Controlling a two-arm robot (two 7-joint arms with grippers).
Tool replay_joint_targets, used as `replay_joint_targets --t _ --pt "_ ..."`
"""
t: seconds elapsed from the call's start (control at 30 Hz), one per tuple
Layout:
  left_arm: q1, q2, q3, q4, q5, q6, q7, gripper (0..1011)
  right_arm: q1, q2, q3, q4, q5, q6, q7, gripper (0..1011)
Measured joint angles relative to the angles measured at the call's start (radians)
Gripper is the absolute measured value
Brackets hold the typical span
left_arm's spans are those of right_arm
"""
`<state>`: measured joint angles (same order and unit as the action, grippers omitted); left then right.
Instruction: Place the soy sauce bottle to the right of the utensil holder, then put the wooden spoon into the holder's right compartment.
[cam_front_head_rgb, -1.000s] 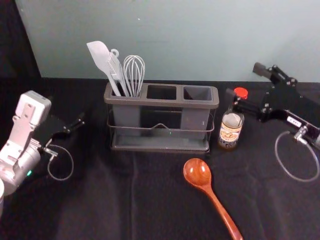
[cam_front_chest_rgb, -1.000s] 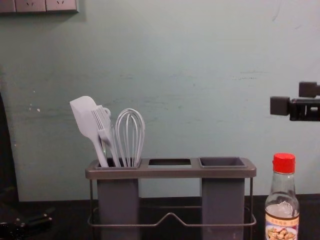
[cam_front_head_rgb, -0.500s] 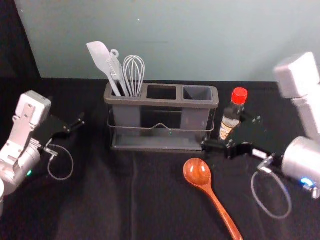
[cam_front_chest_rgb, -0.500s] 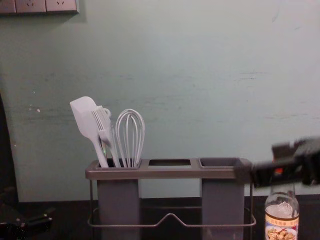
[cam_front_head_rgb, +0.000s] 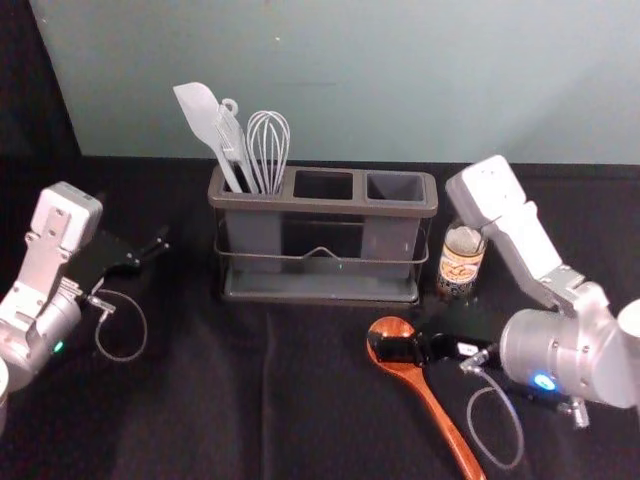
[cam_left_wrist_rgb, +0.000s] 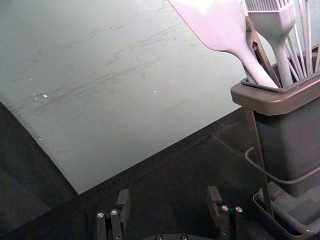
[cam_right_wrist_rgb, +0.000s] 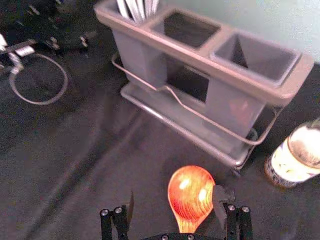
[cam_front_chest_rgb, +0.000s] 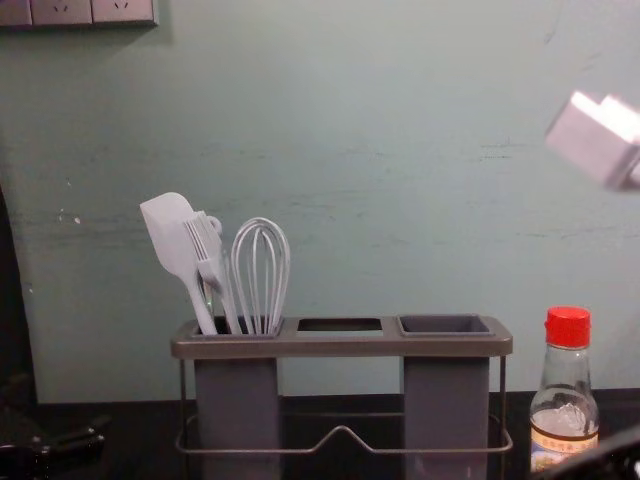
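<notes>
Two fingers stand apart on the right gripper (cam_front_head_rgb: 418, 328), which is low over the table (cam_front_head_rgb: 220, 410) in front of the utensil holder (cam_front_head_rgb: 320, 292), toward the holder's right end. Right wrist view puts the bowl of the wooden spoon (cam_front_head_rgb: 428, 400) between those fingers, closer to the one on the bottle side. In the head view a dark finger crosses the bowl; cannot tell whether it touches. Grip reads as open, spoon not clasped. Spoon lies flat, bowl toward the holder, handle running back toward the robot and off to its right. Soy sauce bottle (cam_front_chest_rgb: 566, 410) upright, red cap (cam_front_chest_rgb: 568, 327) on, just beside the holder's right end, apart from it; from the gripper, it sits farther back and to the right. Holder's left compartment carries a pale spatula (cam_front_chest_rgb: 172, 235), a brush (cam_front_chest_rgb: 207, 250) and a whisk (cam_front_chest_rgb: 260, 270), heads up, the spatula leaning outward to the left. Right compartment (cam_front_head_rgb: 395, 187) faces up, beyond the spoon and gripper. Left gripper (cam_front_head_rgb: 132, 226) parked well off to the holder's left, its fingers spread. Pale wall (cam_front_chest_rgb: 380, 130) behind, a socket panel (cam_front_chest_rgb: 75, 12) high at the left in the chest view.
</notes>
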<state>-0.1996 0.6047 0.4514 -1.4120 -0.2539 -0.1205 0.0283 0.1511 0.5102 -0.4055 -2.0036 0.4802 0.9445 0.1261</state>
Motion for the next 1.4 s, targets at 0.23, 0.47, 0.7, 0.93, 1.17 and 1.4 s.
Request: replay_joint_targets --t 0.23,0.47,0.7,0.93,1.17,1.4 --pt "0.0 0.0 0.0 0.0 0.0 0.0 0.0 1005 0.011 -0.042 -0.016 0.071 -0.019 0.026 -0.012 1002" --pt "0.0 0.0 0.0 0.0 0.0 0.0 0.0 1005 0.004 -0.069 -0.002 0.11 -0.027 0.025 -0.012 1002" --pt "0.0 0.0 0.0 0.0 0.0 0.0 0.0 1005 0.004 -0.093 0.012 0.149 -0.037 0.016 -0.006 1000" --pt "0.0 0.0 0.0 0.0 0.0 0.0 0.0 1005 0.014 -0.106 0.009 0.181 -0.054 -0.003 0.017 1002" --pt "0.0 0.0 0.0 0.0 0.0 0.0 0.0 1005 0.023 -0.11 0.004 0.2 -0.076 -0.016 0.028 1002" --pt "0.0 0.0 0.0 0.0 0.0 0.0 0.0 1005 0.029 -0.118 0.004 0.212 -0.096 -0.017 0.038 1002"
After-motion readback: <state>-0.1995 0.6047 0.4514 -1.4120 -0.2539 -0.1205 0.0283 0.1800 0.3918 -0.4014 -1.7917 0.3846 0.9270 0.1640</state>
